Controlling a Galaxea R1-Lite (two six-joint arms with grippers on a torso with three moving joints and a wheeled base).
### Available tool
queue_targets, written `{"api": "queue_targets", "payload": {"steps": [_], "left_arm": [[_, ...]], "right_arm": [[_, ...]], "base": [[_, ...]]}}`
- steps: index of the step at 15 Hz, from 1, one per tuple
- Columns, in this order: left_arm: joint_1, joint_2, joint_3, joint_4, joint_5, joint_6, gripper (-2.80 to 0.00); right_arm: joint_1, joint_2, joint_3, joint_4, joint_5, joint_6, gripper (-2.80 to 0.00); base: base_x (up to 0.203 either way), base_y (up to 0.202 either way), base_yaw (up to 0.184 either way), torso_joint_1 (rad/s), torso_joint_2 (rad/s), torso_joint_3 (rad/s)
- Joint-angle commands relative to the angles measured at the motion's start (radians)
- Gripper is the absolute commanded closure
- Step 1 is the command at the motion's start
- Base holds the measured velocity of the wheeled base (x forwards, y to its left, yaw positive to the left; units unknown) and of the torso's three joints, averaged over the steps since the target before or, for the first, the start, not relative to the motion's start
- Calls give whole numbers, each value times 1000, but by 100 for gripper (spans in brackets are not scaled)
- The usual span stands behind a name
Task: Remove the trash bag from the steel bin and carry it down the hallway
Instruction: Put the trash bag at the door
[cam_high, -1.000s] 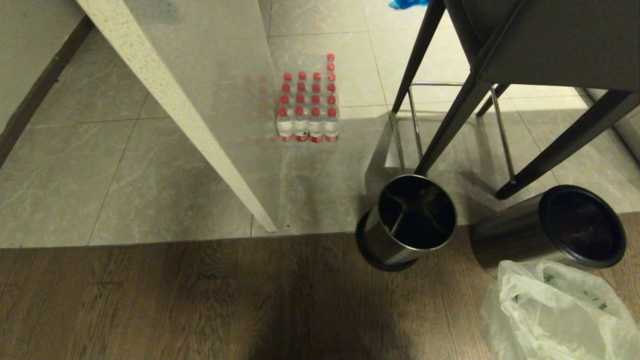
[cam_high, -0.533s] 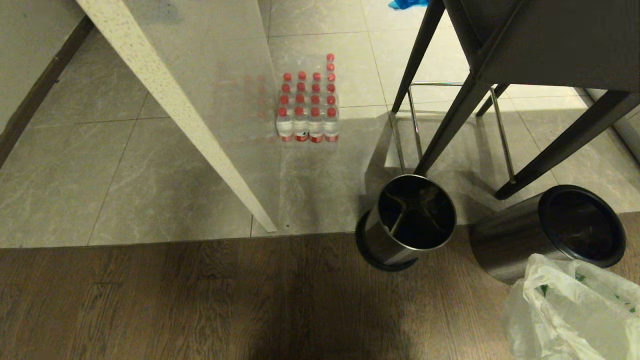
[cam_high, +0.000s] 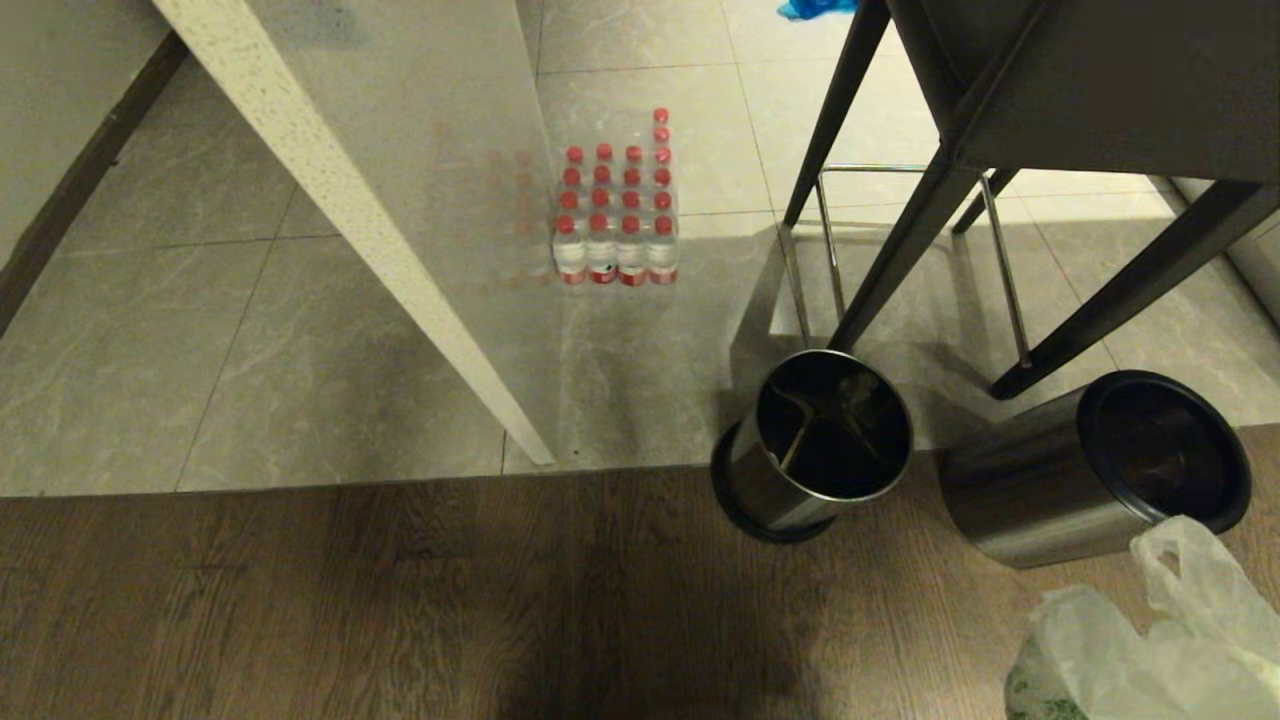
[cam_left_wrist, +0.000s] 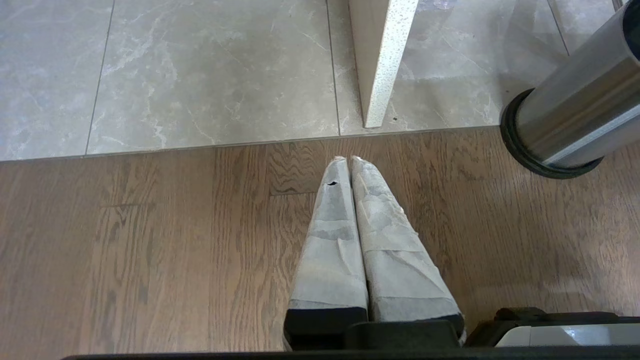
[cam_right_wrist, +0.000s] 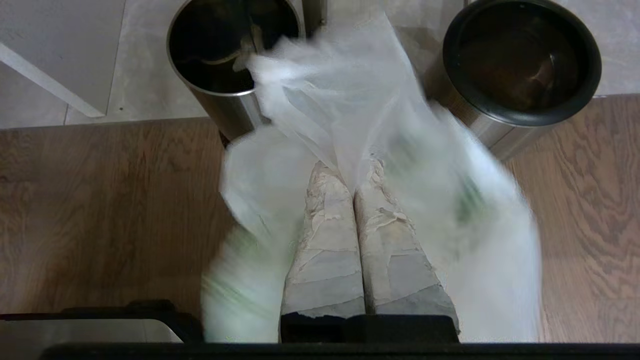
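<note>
Right gripper (cam_right_wrist: 355, 172) clamped on trash bag (cam_right_wrist: 350, 105), which is out of the black-rimmed steel bin (cam_high: 1090, 470) & hanging near it w/ only a thin pinch, so it could slip or tear when hauled; left gripper (cam_left_wrist: 348, 160) closed, holding nothing.

We see dim, warm light on the dark wooden floor (cam_high: 400, 600), brighter on the grey marble-look tiles (cam_high: 300, 330). A broad soft shadow darkens the wood at the near edge. The thin translucent-white plastic bag (cam_right_wrist: 350, 115) is motion-blurred in the right wrist view; everything else stays sharp.
</note>
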Motion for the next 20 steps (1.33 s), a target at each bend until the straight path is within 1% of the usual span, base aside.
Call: {"api": "queue_targets", "payload": {"steps": [1, 10, 20], "left_arm": [[1, 0, 0, 0, 0, 0, 0], [1, 1, 0, 0, 0, -3, 0], [1, 1, 0, 0, 1, -5, 0]], "right_arm": [[0, 4, 0, 0, 0, 0, 0], [0, 4, 0, 0, 0, 0, 0], [0, 4, 0, 0, 0, 0, 0]], "base": [[0, 0, 0, 0, 0, 0], [0, 0, 0, 0, 0, 0], [0, 0, 0, 2, 2, 176]]}}
